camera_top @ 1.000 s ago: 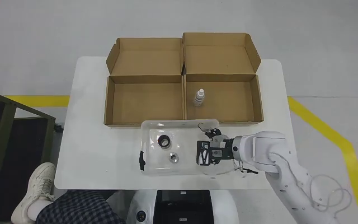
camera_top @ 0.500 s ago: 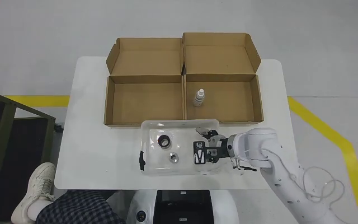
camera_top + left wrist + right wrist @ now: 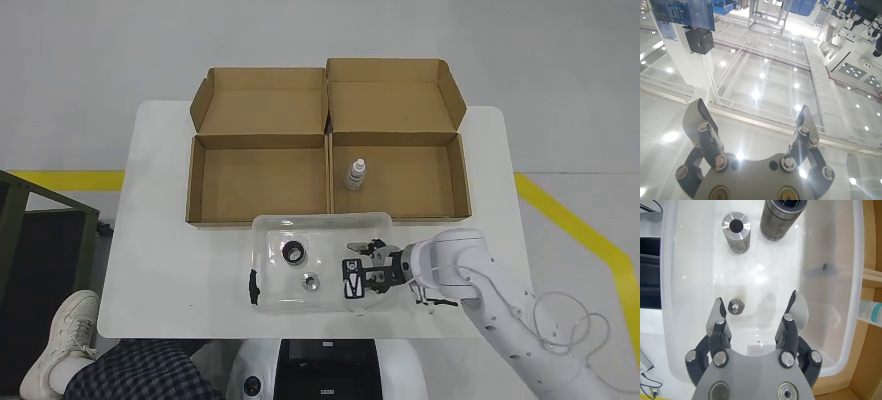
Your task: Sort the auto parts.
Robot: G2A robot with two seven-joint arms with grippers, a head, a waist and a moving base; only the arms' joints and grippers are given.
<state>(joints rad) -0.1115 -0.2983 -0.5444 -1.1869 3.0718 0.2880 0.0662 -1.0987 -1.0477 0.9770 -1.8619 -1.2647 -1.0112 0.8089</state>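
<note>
Right wrist view: right tool [image 3: 757, 297] wide (ribbed pads [image 3: 790, 302]), small round steel plug [image 3: 736, 308] beside one; left tool [image 3: 752, 104] wide.

Bright, even overhead light across the bench [image 3: 160, 200]; shadows faint and soft. Ceiling lamps [image 3: 762, 75] flare into starbursts in the left wrist view. Glare patch on the white tub [image 3: 759, 277] floor. Both wrist views bow at their edges.
</note>
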